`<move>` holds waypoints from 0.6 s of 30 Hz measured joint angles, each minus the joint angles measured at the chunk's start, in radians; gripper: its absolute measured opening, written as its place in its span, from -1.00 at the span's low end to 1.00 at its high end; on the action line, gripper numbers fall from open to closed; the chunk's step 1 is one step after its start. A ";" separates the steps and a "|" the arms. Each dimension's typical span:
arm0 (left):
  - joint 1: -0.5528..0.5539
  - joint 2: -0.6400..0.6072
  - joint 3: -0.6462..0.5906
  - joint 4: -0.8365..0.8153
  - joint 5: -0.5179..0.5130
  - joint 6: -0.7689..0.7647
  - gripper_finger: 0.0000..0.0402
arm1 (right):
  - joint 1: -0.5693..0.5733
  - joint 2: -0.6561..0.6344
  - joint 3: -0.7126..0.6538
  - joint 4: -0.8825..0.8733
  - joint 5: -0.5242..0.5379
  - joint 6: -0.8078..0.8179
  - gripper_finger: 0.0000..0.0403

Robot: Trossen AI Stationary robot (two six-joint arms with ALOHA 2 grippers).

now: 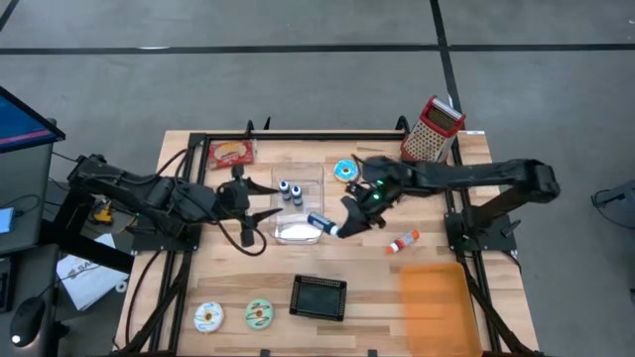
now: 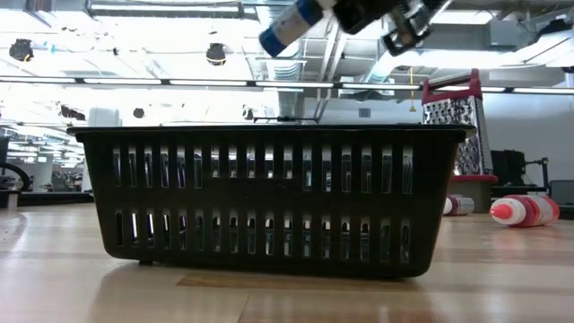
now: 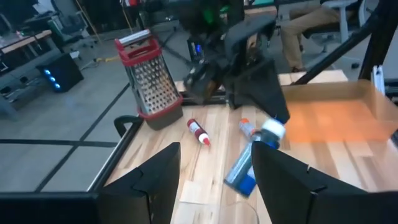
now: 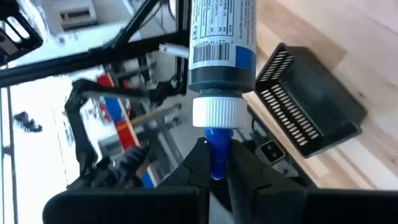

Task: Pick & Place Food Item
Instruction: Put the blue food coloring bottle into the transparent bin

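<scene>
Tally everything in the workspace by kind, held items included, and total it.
Donuts: 3
Small bottles: 2
Blue bottle: 1
Red bottles: 2
Grater: 1
Basket: 1
Clear box: 1
Orange tray: 1
Snack packet: 1
Total: 13

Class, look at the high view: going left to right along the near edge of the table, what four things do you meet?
White donut → green donut → black basket → orange tray.

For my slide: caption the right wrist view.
Right gripper fingers pinch a blue-tipped tube above the table.
</scene>
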 joint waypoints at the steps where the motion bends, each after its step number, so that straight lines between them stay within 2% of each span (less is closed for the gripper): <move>1: -0.006 -0.008 0.000 -0.007 -0.002 -0.009 -0.03 | -0.012 0.023 0.027 -0.029 -0.035 -0.018 -0.91; 5: -0.035 -0.042 0.000 -0.033 -0.031 -0.035 -0.05 | -0.052 0.143 0.214 -0.258 -0.099 -0.150 -0.91; 8: -0.063 -0.066 0.000 -0.059 -0.061 -0.057 -0.04 | -0.079 0.243 0.392 -0.463 -0.094 -0.283 -0.91; 13: -0.110 -0.085 0.000 -0.064 -0.087 -0.067 -0.05 | -0.110 0.442 0.691 -0.735 -0.028 -0.449 -0.91; 18: -0.146 -0.084 0.000 -0.069 -0.096 -0.067 -0.06 | -0.134 0.639 0.961 -1.022 -0.042 -0.585 -0.91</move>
